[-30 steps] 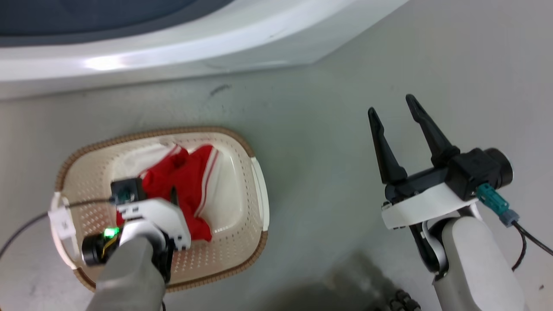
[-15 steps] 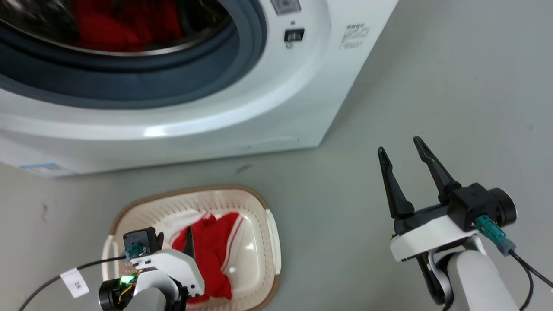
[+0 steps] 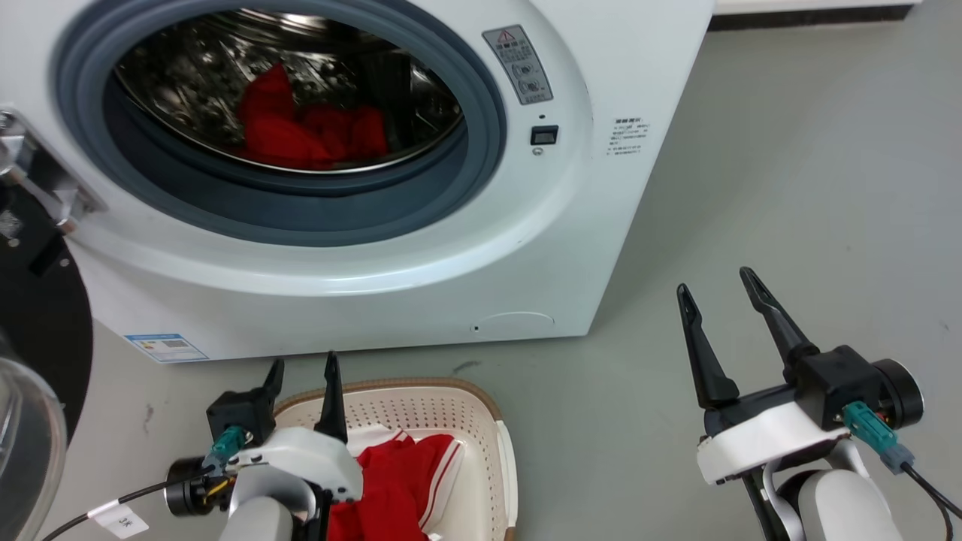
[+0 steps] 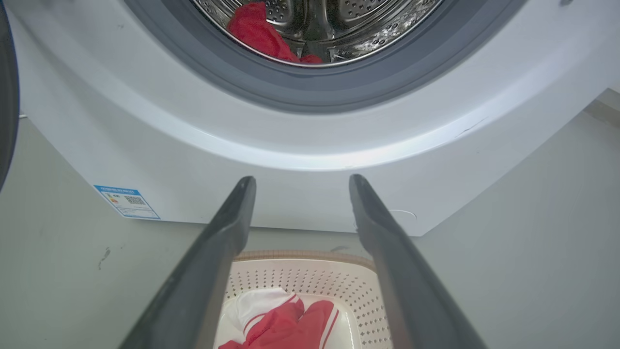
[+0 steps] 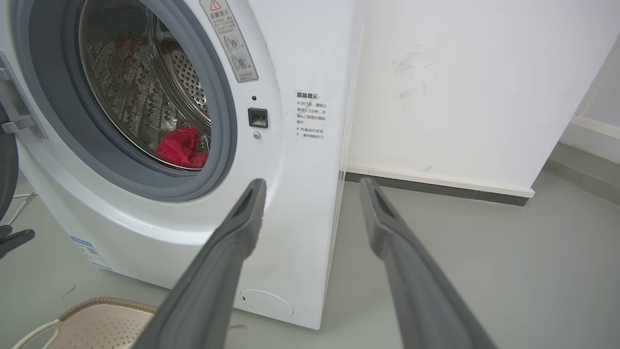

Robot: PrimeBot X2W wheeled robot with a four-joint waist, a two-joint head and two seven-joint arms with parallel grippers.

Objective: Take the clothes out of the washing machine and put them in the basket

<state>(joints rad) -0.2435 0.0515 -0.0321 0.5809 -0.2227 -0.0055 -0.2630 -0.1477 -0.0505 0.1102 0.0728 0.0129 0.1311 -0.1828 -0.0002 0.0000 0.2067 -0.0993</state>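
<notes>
A heap of red clothes lies low in the steel drum, its long axis running left to right, with one fold peaking at the left end. The washing machine stands on the far side, its door swung open to the left. Just in front, on the floor, the basket holds a striped red garment, stripes running near to far. The left pincer hovers over the basket's far left corner, fingers parted, empty, pointing at the machine. The right pincer, well to the right, is likewise spread and empty.
</notes>
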